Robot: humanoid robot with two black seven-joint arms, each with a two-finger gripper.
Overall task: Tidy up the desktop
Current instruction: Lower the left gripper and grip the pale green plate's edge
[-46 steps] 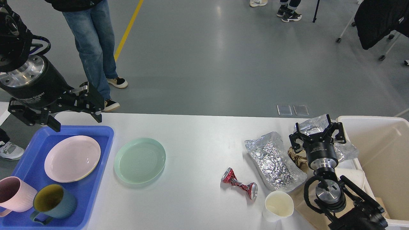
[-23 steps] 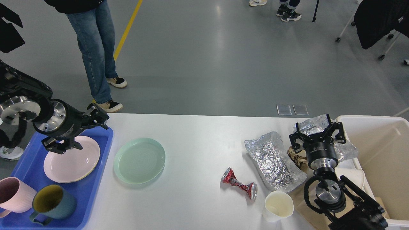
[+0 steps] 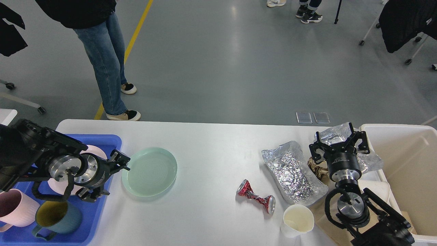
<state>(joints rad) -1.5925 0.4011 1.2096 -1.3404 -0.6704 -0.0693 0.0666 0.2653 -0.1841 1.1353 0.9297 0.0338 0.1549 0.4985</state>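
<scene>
If the empty, spread left gripper (image 3: 114, 176) is closed carelessly, the green plate (image 3: 149, 171) could be shoved across the desktop (image 3: 211, 150); the right gripper (image 3: 339, 141), spread wide, grasps nothing.

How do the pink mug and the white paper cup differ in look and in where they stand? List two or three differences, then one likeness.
The pink mug has a ribbed wall; the white paper cup looks smooth, with a bent rim. The pink mug stands in the blue tray at the left; the paper cup stands on the bare desktop at the right. The mug touches a teal mug; the cup stands alone. Both are upright and look empty.
</scene>
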